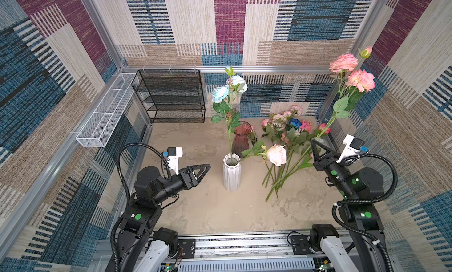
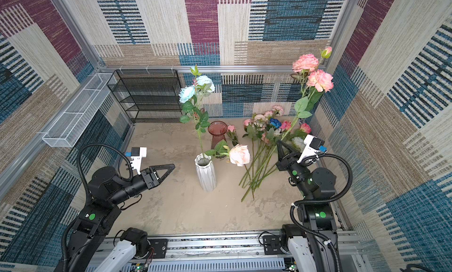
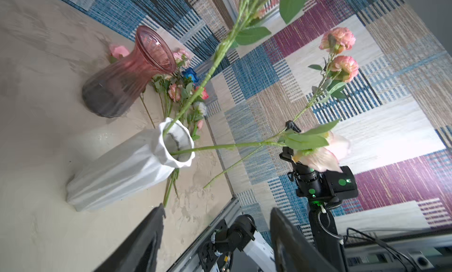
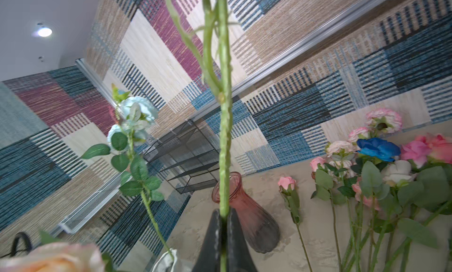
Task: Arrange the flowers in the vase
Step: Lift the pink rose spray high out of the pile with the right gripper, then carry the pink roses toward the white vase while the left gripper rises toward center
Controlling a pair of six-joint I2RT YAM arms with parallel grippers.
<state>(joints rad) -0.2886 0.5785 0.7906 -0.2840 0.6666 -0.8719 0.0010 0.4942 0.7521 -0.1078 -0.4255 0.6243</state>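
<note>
The white faceted ceramic vase [image 1: 231,171] stands mid-counter and holds two stems. One is a pale blue rose spray [image 1: 221,93] rising almost upright. The other is a peach-cream rose [image 1: 276,155] leaning out over the vase's right rim. Just beyond it, toward the far wall, stands a dark pink ribbed glass vase [image 1: 241,138].

That makes two vases, with two stems in the white one. A third stem, a pink rose spray [image 1: 352,70] with two open heads and a bud, is up in the air at the far right. The right hand [image 1: 313,142] is clenched on its lower stem, above the heap of loose flowers [image 1: 286,136]. The heap lies on the far right of the counter, and its heads overlap too much to count; one is dark blue. One small pink rose [image 2: 231,128] lies apart, just right of the glass vase.

The left hand [image 1: 207,166] is released, its fingers spread with nothing between them, near the white vase's left side and not touching it.

Bare counter [image 1: 215,209] runs across the near half and the left side. The heap's stem ends stop short of the near edge. A black wire shelf rack [image 1: 171,97] fills the far left corner, and a white mesh basket [image 1: 105,121] hangs along the left wall.
</note>
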